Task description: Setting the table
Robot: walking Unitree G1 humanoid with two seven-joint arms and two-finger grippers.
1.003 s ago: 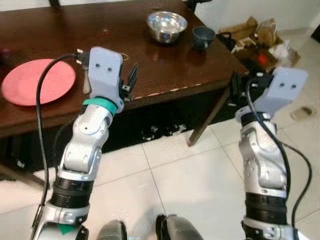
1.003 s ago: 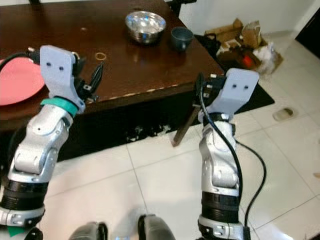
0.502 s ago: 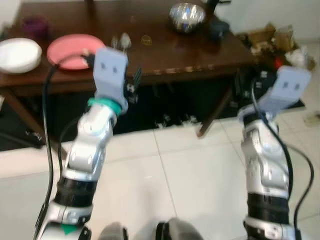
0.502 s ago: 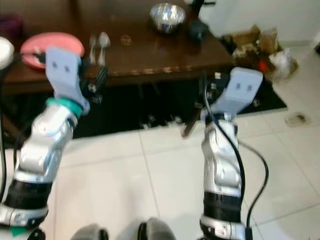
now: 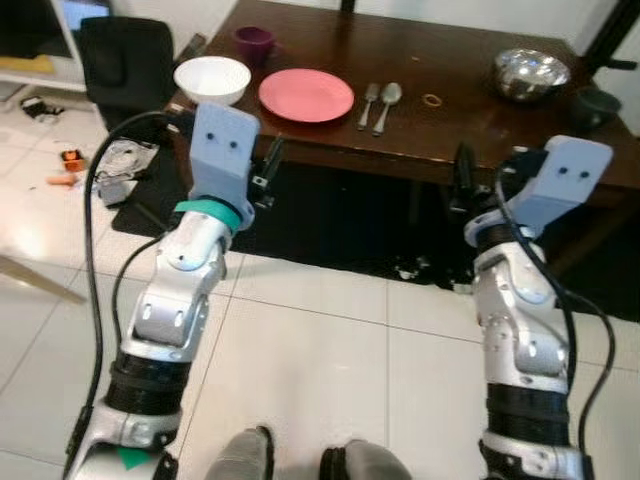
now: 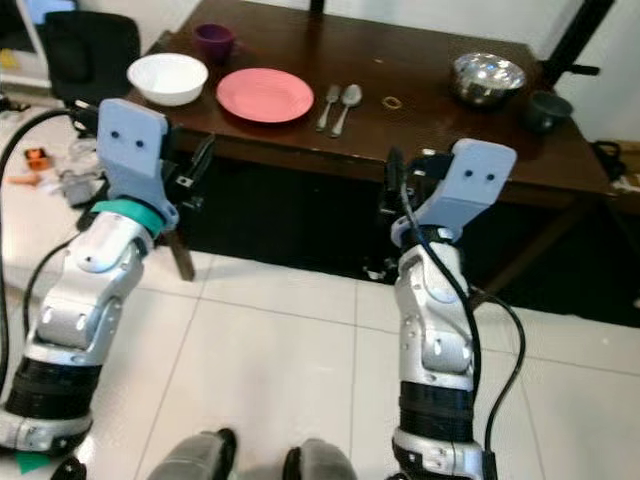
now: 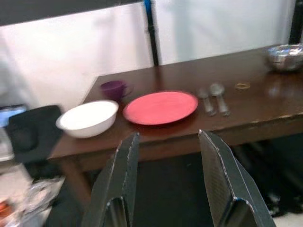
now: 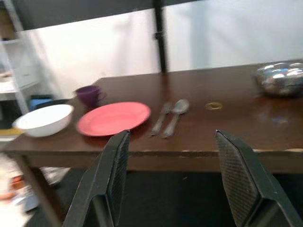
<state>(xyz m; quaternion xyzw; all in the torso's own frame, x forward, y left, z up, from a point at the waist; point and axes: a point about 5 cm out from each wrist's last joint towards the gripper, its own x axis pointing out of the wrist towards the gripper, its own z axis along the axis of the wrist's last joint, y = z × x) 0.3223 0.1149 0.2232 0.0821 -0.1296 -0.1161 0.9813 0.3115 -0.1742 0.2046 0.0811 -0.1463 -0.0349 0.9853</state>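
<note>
Fork [image 6: 327, 106] and spoon [image 6: 346, 106]: long axes toward me, at my 12 o'clock on table [image 6: 430, 120]; right hand [image 8: 170, 177] nearer, wide, empty; left hand [image 7: 165, 182] wide, empty.

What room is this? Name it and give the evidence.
Probably a home dining area: a dark wooden table stands on a white tiled floor, set with a pink plate, a white bowl, a fork and spoon, and a steel bowl.

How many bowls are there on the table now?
2. The white bowl is at the robot's left end, beside the pink plate. The steel bowl is toward the right end, near the dark cup.
</note>
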